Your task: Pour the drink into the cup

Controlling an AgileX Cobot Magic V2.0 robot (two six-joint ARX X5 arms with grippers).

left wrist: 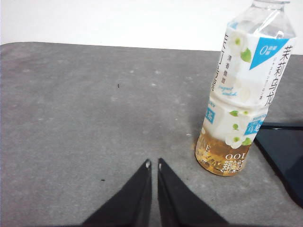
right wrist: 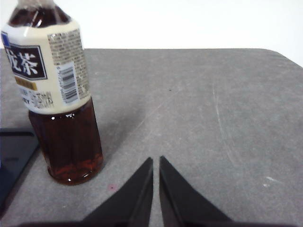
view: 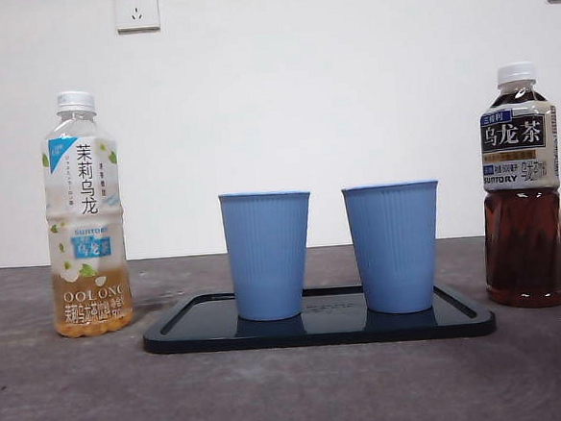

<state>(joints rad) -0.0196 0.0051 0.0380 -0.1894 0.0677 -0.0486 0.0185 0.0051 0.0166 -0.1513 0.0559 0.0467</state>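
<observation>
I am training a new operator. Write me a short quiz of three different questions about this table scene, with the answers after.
1. True or false: both blue cups stand on the dark tray.
2. Which bottle holds less drink? A) the jasmine oolong bottle B) the dark oolong tea bottle
3. Fill in: the left gripper and the right gripper both have jaws that are ____ and hold nothing.

Key
1. True: the left cup and the right cup stand side by side on it.
2. A: only its bottom part is filled.
3. shut
</observation>
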